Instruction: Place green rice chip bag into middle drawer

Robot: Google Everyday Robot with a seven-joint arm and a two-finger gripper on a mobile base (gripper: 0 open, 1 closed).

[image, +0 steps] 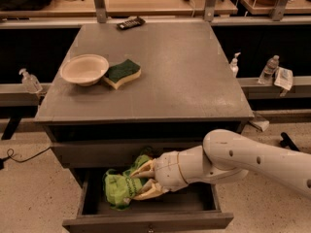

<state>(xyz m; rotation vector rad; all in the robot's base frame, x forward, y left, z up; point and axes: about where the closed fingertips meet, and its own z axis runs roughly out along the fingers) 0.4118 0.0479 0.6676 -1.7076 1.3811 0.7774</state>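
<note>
The green rice chip bag [118,187] is crumpled and lies at the left of the open middle drawer [146,221], low in the camera view. My gripper [137,185] reaches in from the right on a white arm and its tan fingers [144,169] are closed around the bag's right side, inside the drawer space. The bag's lower edge seems to hang above the drawer floor. The drawer is pulled out below the grey drawer front [97,153] above it.
On the grey cabinet top [184,76] stand a tan bowl [84,69] and a green-and-yellow sponge [123,73]; a black remote [130,23] lies at the back. Bottles stand on side rails left [29,81] and right [270,68].
</note>
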